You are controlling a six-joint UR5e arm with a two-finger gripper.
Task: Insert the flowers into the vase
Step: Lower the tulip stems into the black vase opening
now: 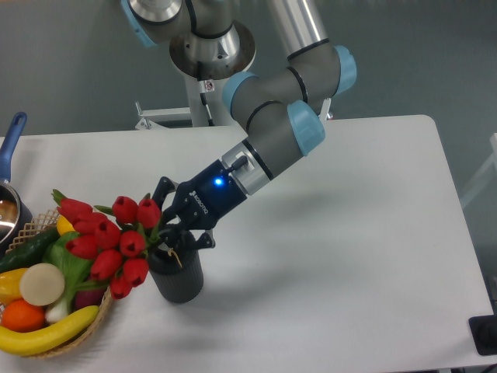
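The flowers (109, 237) are a bunch of red tulip buds with green stems and leaves, lying tilted to the left with their heads over the basket's edge. Their stem ends reach into the mouth of the vase (177, 276), a short dark grey ribbed cylinder standing upright on the table. My gripper (172, 231) is shut on the flowers' stems right above the vase's mouth, coming in from the upper right.
A woven wicker basket (105, 299) with toy fruit and vegetables, a banana (46, 336) among them, stands at the front left, touching distance from the vase. A pot with a blue handle (9, 148) sits at the left edge. The white table (334, 249) spreads to the right.
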